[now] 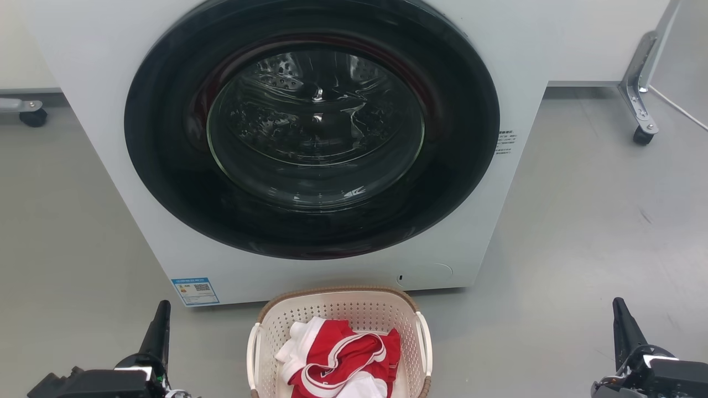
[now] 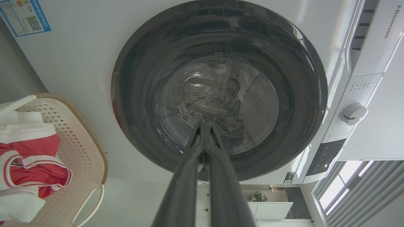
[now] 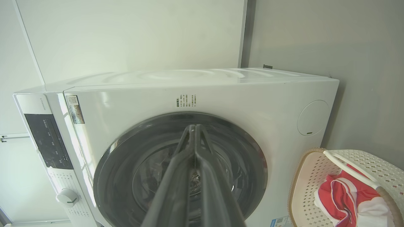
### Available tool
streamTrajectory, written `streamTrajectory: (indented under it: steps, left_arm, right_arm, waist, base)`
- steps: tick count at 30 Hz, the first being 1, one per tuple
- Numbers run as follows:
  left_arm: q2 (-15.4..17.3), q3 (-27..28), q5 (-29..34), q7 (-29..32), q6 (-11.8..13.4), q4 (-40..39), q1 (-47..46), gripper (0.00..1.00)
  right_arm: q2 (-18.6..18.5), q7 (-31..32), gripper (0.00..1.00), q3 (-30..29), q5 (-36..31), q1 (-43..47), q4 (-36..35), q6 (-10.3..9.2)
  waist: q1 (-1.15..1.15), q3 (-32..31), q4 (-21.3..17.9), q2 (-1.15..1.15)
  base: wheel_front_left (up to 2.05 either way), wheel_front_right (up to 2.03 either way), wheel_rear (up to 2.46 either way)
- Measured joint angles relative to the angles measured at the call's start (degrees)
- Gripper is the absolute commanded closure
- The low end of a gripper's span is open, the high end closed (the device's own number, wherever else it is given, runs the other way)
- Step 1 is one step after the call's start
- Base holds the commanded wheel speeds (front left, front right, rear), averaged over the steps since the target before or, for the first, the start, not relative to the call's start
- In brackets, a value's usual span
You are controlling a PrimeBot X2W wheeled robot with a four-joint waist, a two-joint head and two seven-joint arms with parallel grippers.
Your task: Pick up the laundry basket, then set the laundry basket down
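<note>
The laundry basket (image 1: pixel 338 307) stands on the floor at the bottom middle of the head view, just in front of the washing machine. It is cream-white and perforated, with a brown woven-look rim and white side handles, and holds red and white clothes (image 1: pixel 340 359). My left gripper (image 1: pixel 161 316) is at the lower left, well clear of the basket, fingers shut with nothing between them. My right gripper (image 1: pixel 619 312) is at the lower right, also apart from it and shut. The basket (image 2: pixel 72 138) lies at the left of the left wrist view and at the lower right in the right wrist view (image 3: pixel 303 186).
A white front-loading washing machine (image 1: pixel 110 72) with a closed dark round door (image 1: pixel 312 127) rises right behind the basket. Grey floor (image 1: pixel 597 232) stretches on both sides. A caster sits far left (image 1: pixel 33 117), and a metal leg with a caster stands far right (image 1: pixel 641 119).
</note>
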Motion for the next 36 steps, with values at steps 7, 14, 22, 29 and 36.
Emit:
streamTrajectory:
  steps: [7, 14, 22, 29, 36]
  left_arm:
    - [0.0, 0.0, 0.0, 0.0, 0.0, 0.0, 0.0, 1.0]
    - [0.0, 0.0, 0.0, 0.0, 0.0, 0.0, 0.0, 1.0]
    - [0.0, 0.0, 0.0, 0.0, 0.0, 0.0, 0.0, 1.0]
    - [0.0, 0.0, 0.0, 0.0, 0.0, 0.0, 0.0, 1.0]
    - [0.0, 0.0, 0.0, 0.0, 0.0, 0.0, 0.0, 1.0]
  right_arm:
    - [0.0, 0.0, 1.0, 0.0, 0.0, 0.0, 0.0, 0.0]
    - [0.0, 0.0, 1.0, 0.0, 0.0, 0.0, 0.0, 0.0]
    - [0.0, 0.0, 1.0, 0.0, 0.1, 0.0, 0.0, 0.0]
    - [0.0, 0.0, 1.0, 0.0, 0.1, 0.0, 0.0, 0.0]
    - [0.0, 0.0, 1.0, 0.0, 0.1, 0.0, 0.0, 0.0]
  waist:
    - [0.0, 0.0, 0.0, 0.0]
    - [0.0, 0.0, 0.0, 0.0]
    - [0.0, 0.0, 0.0, 0.0]
    - [0.0, 0.0, 0.0, 0.0]
    - [0.0, 0.0, 0.0, 0.0]
  base:
    - [0.0, 0.0, 0.0]
    - [0.0, 0.0, 0.0]
    - [0.0, 0.0, 0.0]
    - [0.0, 0.0, 0.0]
    - [0.0, 0.0, 0.0]
